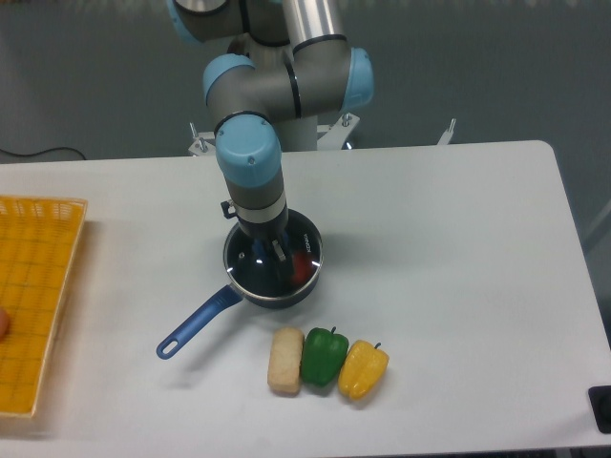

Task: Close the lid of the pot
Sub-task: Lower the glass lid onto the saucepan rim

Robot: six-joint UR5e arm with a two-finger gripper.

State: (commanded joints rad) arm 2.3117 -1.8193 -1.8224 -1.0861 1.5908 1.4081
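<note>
Pointing straight down just left of frame centre, the gripper, fingers down on the lid and apparently clenched about its blue knob, though the wrist hides most of the grip and the knob itself, so cannot tell for certain; above it the grey-and-blue arm, rising to the top edge of the frame.

Directly beneath, the lid: a glass disc with a thin metal rim, lying about level over the mouth of the pot, rim roughly matching rim; seated or held just above, not clear from this angle; something red showing through the glass on the right side.

Around that, the pot: dark navy, standing on the white table slightly left of centre; bright blue handle running down and to the left, hole at its far end.

Lower centre, just below the pot and apart from it, three things in a touching row: a pale bread roll, a green pepper, a yellow pepper.

Far left edge, a yellow basket, partly cut off by the frame.
</note>
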